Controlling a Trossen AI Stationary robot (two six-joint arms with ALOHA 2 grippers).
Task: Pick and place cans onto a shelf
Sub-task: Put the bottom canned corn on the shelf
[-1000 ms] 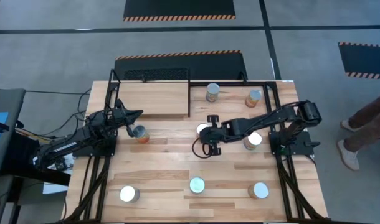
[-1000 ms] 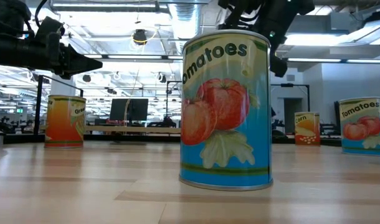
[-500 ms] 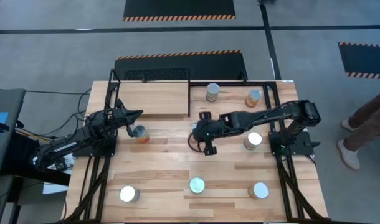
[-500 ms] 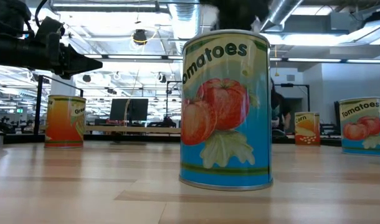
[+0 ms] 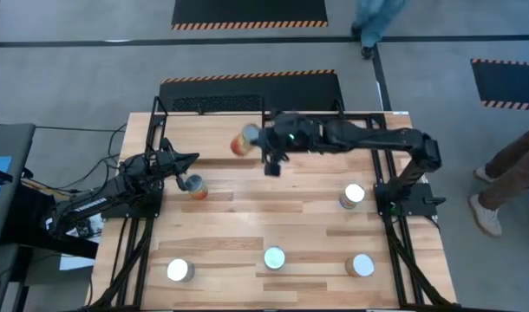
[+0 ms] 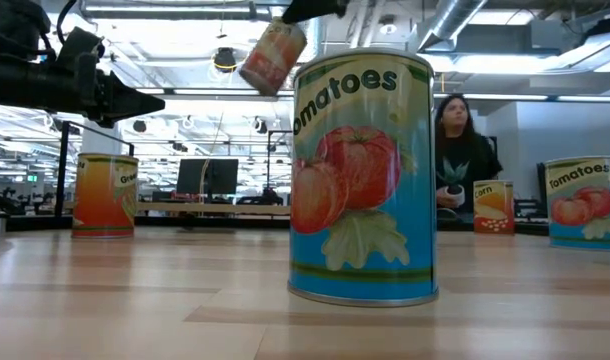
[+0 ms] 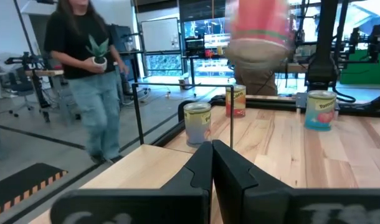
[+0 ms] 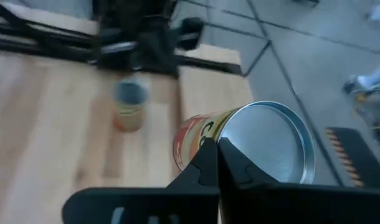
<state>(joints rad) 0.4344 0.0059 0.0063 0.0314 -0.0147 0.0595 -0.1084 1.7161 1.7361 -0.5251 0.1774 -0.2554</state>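
My right gripper (image 5: 266, 147) is over the table's far side, shut on an orange-red can (image 5: 244, 140) that hangs tilted in the air (image 6: 273, 55) above the light wooden shelf (image 5: 208, 143). My left gripper (image 5: 192, 159) is shut and empty at the left, close to an upright can (image 5: 193, 185) that stands on its base on the tabletop. Several more cans stand on their bases on the table, among them one at the right (image 5: 353, 195) and three along the near edge (image 5: 274, 257). My right arm covers the far right part of the table. My right gripper meets the can at the rim of its silver top (image 8: 222, 138), one finger toward the label and one toward the lid; the fingers hide the contact itself. The fingers come from above. The can is clear of table and shelf, tilted, hanging below the fingers.
The shelf's thin black frame (image 5: 263, 130) stands up beside the held can. A large tomato can (image 6: 363, 175) fills the low view's front. A person (image 6: 460, 150) stands beyond the table, another person's legs (image 5: 507, 178) show at the right.
My right gripper has gone from the middle of the table up and toward the far edge and the shelf. The can that stood mid-table has been lifted clear with it and tipped over to a slant.
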